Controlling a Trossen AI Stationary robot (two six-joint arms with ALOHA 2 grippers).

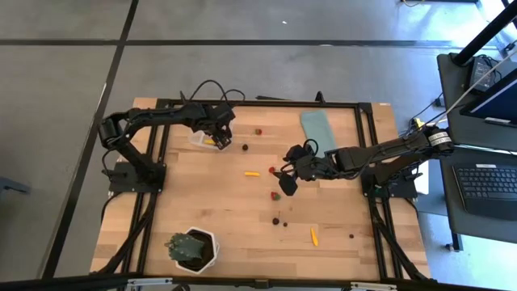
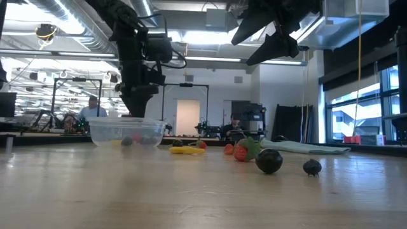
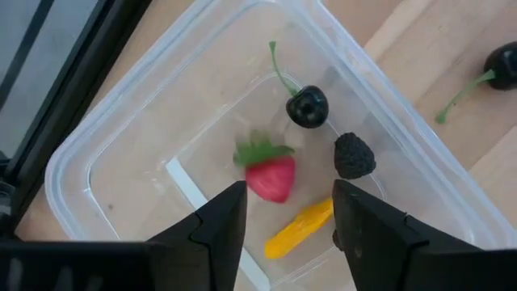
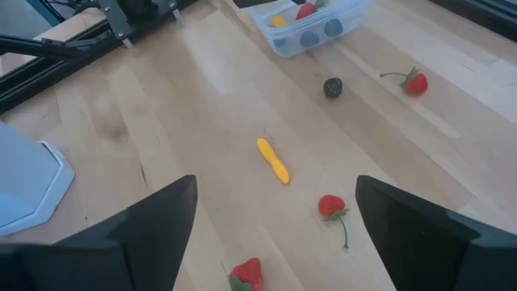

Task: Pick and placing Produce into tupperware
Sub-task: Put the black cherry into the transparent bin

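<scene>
At least five toy pieces lie inside the clear tub (image 3: 97,153) at the table's back left: a strawberry (image 3: 271,174), a yellow piece (image 3: 300,229), a dark berry (image 3: 355,155), a dark cherry (image 3: 308,106) and another small dark piece. Above them hangs the left gripper (image 3: 283,212), fingers apart and empty. Loose produce (image 1: 252,173) dots the middle boards. Rightward, the right gripper (image 1: 284,181) hovers wide open above a strawberry (image 4: 247,273).

Both arms matte black, jointed segments, black cables looping loose off the left arm (image 1: 153,120). Right arm (image 1: 388,149) carries a pale silver band near its base. Fingers (image 3: 222,226) black, flat-faced, wedge-shaped.
</scene>
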